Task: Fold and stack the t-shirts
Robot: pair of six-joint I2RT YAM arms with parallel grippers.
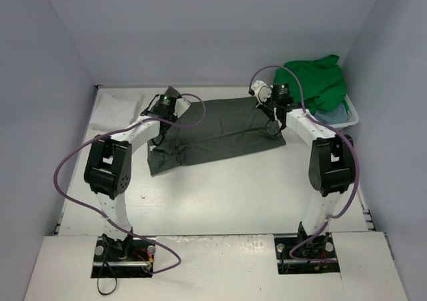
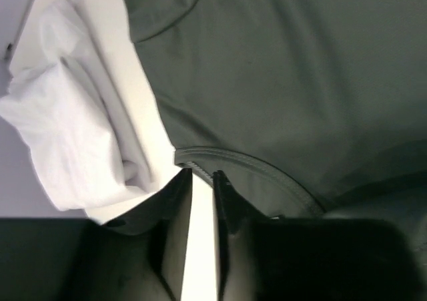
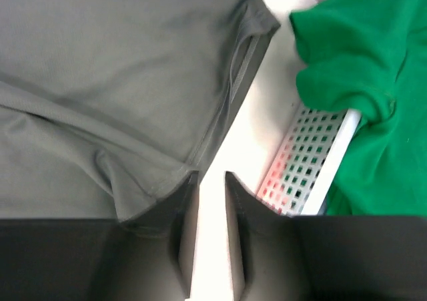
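Observation:
A dark grey-olive t-shirt (image 1: 220,131) lies spread flat in the middle of the table. My left gripper (image 1: 165,104) hovers at its left edge; in the left wrist view its jaws (image 2: 202,175) stand slightly open just short of the shirt's collar (image 2: 253,164), with bare table between them. My right gripper (image 1: 268,95) is at the shirt's far right corner, nearly closed, its left finger beside the shirt's hem (image 3: 160,187), holding nothing. A white t-shirt (image 2: 73,134) lies folded at the left. A bright green t-shirt (image 1: 313,81) heaps over the basket.
A white plastic basket (image 1: 350,117) stands at the right rear; its perforated wall (image 3: 307,161) is close to my right gripper. A light blue cloth (image 1: 333,117) shows inside it under the green shirt. Grey walls enclose the table on three sides.

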